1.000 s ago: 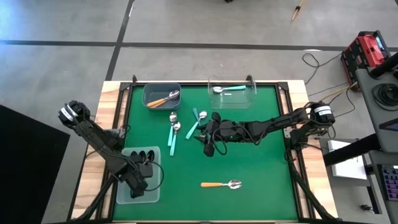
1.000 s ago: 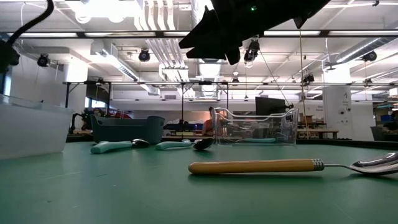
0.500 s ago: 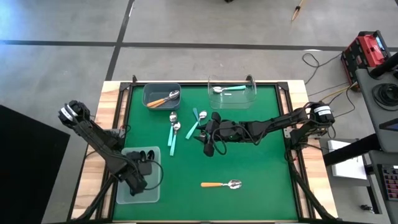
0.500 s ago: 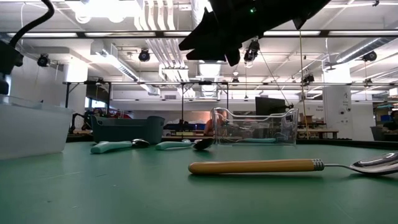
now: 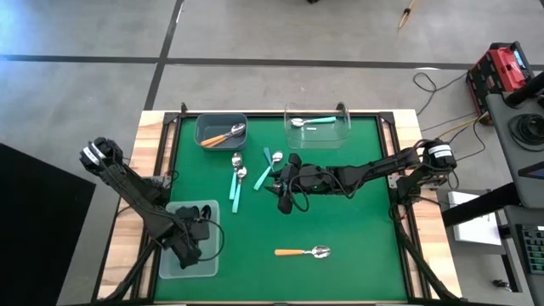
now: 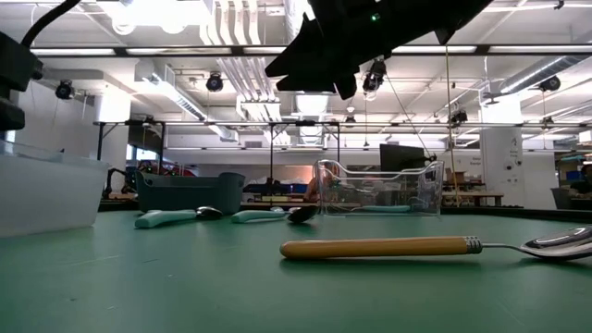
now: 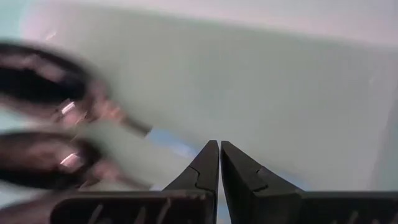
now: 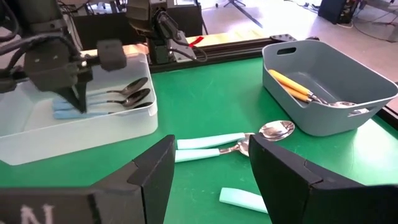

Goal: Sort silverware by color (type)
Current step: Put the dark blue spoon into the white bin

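Right hand apart above teal spoons; left hand together.

One camera looks straight down; one sits level with the green table; two ride the wrists.

1. You have a green mat covering the table, edged by a light wooden border.
2. A grey bin sits at the mat's far left, a clear bin at its far middle.
3. A frosted white tray rests at the near left edge.
4. Beyond the right side you can see a red case and loose cables on the floor.
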